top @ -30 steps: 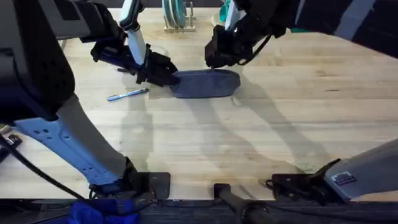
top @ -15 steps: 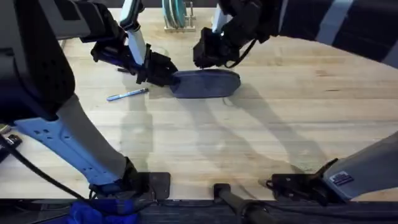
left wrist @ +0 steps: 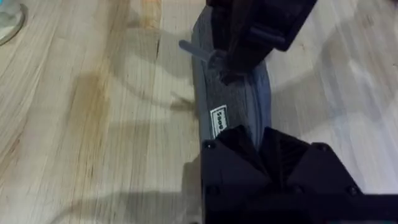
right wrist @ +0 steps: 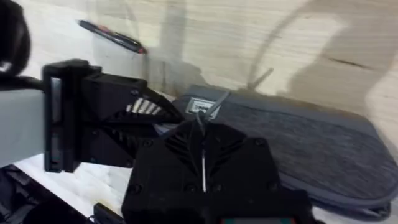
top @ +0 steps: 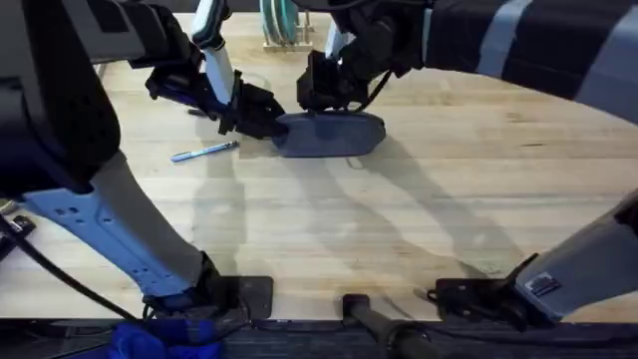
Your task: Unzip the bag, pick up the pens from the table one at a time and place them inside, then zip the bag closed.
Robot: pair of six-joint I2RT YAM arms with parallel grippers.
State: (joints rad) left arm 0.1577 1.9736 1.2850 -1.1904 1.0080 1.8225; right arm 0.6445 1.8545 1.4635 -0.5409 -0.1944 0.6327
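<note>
So far the job looks to be in its opening step, with the unzipping under way and nothing packed yet. The bag (top: 331,134) stands on its edge on the counter (top: 429,219) toward the far middle, and the left claw (top: 261,117) is clamped on its left end, pinning it in place. The right claw (top: 317,93) sits over the top of the bag near that same end, its fingers drawn together on the zipper pull (right wrist: 208,112), a thin light tab seen between them in the right wrist view. How far the zipper has opened cannot be told. The silvery pen (top: 205,151) with the blue end lies on the counter just left of the bag, and the dark pen (right wrist: 112,36) rests farther off beyond the left arm. Both pens remain to be loaded, then the zip closed.
</note>
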